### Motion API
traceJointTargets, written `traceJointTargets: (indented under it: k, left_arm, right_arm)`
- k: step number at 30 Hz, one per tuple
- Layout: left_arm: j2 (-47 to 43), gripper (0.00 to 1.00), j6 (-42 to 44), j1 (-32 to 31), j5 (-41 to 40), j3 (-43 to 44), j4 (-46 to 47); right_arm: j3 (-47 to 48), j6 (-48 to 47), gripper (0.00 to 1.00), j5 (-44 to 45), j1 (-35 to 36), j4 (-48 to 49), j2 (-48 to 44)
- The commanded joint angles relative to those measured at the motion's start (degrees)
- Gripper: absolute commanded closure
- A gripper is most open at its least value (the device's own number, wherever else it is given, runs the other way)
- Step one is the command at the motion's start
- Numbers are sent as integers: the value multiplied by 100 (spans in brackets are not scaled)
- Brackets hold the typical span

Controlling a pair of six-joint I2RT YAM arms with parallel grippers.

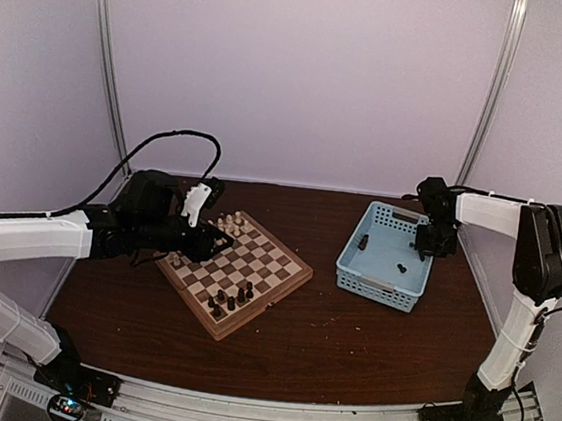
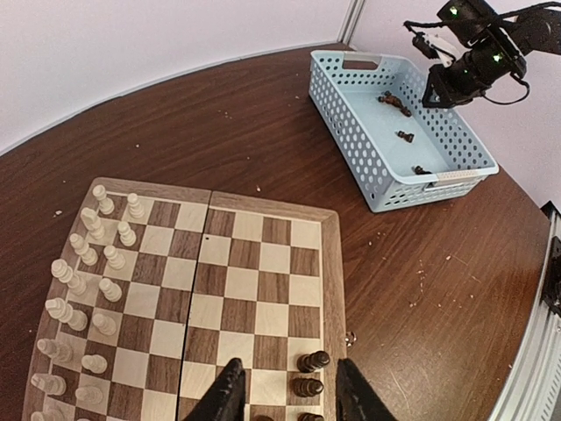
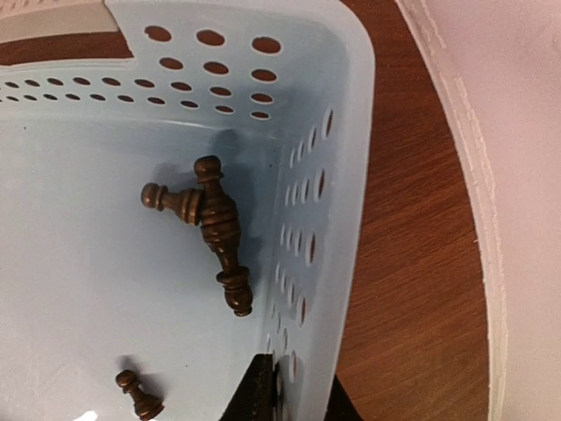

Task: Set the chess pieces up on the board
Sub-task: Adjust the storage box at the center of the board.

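Chessmen first: the cream pieces stand in two rows along the board's left edge in my left wrist view. A few dark pieces stand at its near right corner, just ahead of my left hand, fingers apart. The board is checkered light and dark brown with a tan border. It lies on the left of the dark wooden surface. Rightward, the light blue basket holds more dark chessmen, lying down. My right hand hangs over its far right corner; its fingers are slightly apart. Pale walls enclose everything.

Cream chessmen line one edge of the checkered board, a few dark chessmen opposite.
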Motion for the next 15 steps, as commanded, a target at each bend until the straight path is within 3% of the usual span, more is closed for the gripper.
traceJointTargets:
  k: [1, 4, 8, 15]
  left_arm:
    - [-101, 65, -69, -23, -23, -51, 208]
    - [-72, 65, -71, -23, -7, -37, 212]
    - [-23, 64, -80, -23, 9, -2, 216]
    - [104, 64, -94, -23, 73, 99, 232]
  right_arm:
    - [395, -255, 89, 920, 87, -495, -405]
    - [632, -499, 94, 1381, 205, -932, -456]
    - [977, -780, 93, 1976, 434, -1434, -526]
    - [790, -869, 91, 1605, 464, -1185, -597]
